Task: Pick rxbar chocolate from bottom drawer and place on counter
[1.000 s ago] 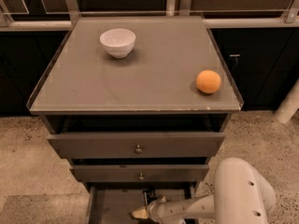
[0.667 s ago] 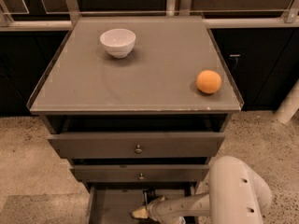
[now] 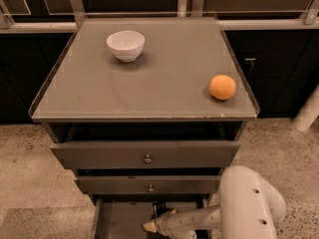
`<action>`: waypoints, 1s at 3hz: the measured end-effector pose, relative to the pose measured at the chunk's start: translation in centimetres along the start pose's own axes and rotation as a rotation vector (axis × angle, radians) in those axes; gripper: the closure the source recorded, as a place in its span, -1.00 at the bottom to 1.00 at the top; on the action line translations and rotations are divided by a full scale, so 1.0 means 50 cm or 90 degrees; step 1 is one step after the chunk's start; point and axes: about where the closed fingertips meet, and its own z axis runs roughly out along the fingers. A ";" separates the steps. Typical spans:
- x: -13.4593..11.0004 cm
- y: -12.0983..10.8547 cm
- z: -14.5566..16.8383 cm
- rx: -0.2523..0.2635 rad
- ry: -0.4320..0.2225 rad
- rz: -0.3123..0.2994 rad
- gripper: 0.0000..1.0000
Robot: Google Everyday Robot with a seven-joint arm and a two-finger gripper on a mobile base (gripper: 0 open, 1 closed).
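Note:
The bottom drawer [image 3: 117, 222] is pulled open at the lower edge of the camera view, and part of its bare grey floor shows. My gripper [image 3: 152, 223] reaches into it from the right, low over the floor near the drawer's back middle. A small dark shape [image 3: 159, 208] sits right at the gripper; I cannot tell whether it is the rxbar chocolate. The grey glossy counter [image 3: 164, 91] tops the cabinet above.
A white bowl [image 3: 125, 45] stands at the counter's back left and an orange [image 3: 222, 87] near its right edge. The two wider knobbed drawers [image 3: 145, 155] are slightly ajar above the bottom one. My white arm [image 3: 249, 203] fills the lower right. Speckled floor surrounds the cabinet.
My arm's elbow has shifted slightly to the left. The gripper stays at about the same spot inside the bottom drawer.

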 end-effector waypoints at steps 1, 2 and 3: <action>0.000 0.000 0.000 0.000 0.000 0.000 -0.18; 0.000 0.000 0.000 0.000 0.000 0.000 0.29; 0.000 0.000 0.000 0.000 0.000 0.000 0.76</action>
